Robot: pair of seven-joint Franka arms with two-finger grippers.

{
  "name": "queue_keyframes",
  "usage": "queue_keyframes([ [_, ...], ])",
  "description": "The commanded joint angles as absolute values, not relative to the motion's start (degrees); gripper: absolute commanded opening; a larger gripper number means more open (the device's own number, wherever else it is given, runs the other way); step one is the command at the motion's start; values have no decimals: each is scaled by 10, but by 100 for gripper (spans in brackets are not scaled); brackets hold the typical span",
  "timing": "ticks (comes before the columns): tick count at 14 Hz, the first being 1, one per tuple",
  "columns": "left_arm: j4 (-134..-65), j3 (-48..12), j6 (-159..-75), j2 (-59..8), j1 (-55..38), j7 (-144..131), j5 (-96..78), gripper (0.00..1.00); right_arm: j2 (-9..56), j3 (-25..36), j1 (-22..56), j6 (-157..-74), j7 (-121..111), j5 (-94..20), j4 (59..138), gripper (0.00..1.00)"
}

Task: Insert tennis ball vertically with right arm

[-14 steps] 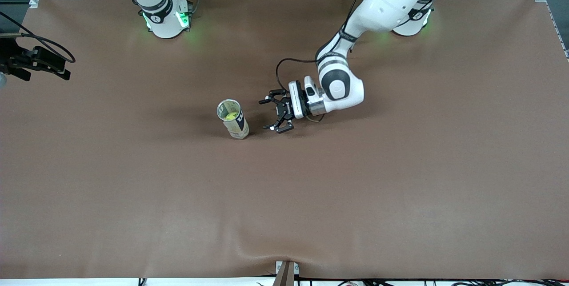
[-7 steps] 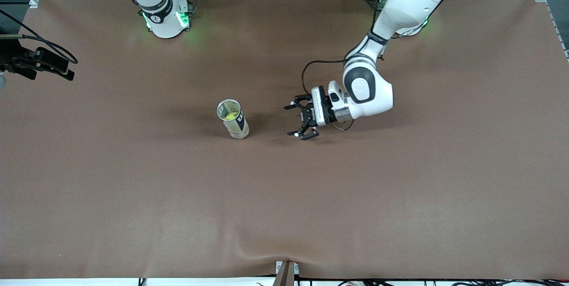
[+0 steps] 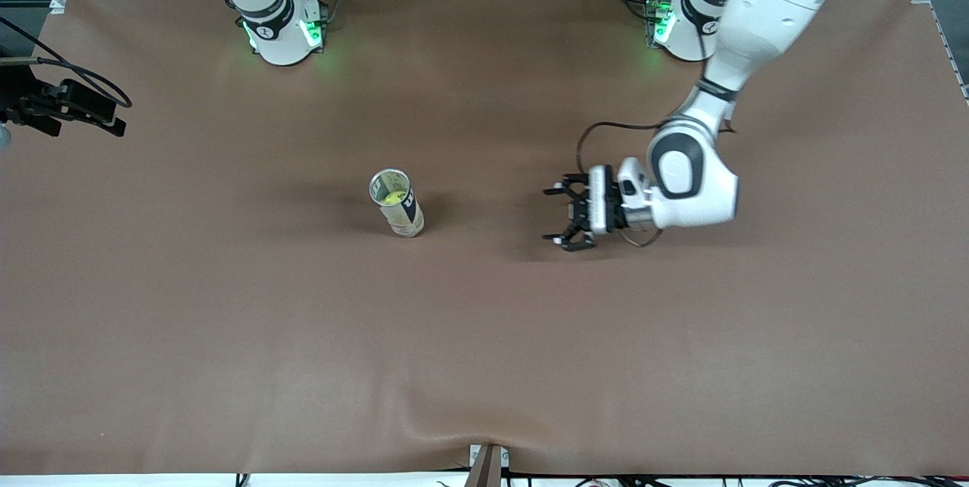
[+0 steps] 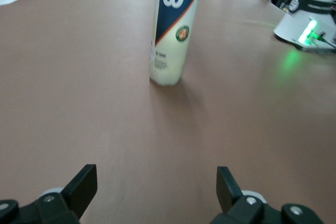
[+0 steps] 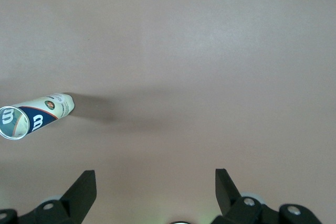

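A tennis ball can (image 3: 397,204) with a blue-and-white label stands upright and open near the table's middle. A yellow-green tennis ball (image 3: 390,198) lies inside it. My left gripper (image 3: 557,216) hangs low over the bare table beside the can, toward the left arm's end, open and empty, pointing at the can. The left wrist view shows the can (image 4: 175,24) well clear of my open left gripper (image 4: 156,179). My right gripper (image 5: 155,179) is open and empty, high up and at the left edge of the front view. Its wrist view looks down on the can (image 5: 34,115).
The brown mat (image 3: 484,335) covers the table. The right arm's base (image 3: 281,29) and the left arm's base (image 3: 681,25) glow green at the table's edge farthest from the front camera. My black right gripper hangs high above the table at the right arm's end.
My left gripper has drawn away from the can toward the left arm's end of the table, staying open. The can and ball have not moved.
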State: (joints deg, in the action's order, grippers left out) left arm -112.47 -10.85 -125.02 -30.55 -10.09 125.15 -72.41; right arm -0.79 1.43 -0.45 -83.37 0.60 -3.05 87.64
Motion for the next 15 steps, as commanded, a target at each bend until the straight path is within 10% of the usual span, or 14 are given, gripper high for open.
queue_keyframes([
  [1,-1100,-112,-1195,-294,-45,1189,-600,100,-18,13,-8,-834,-12,-21,886,100],
  [15,-900,-112,-946,-320,66,736,-261,100,-18,37,-1,-839,38,-14,887,100],
])
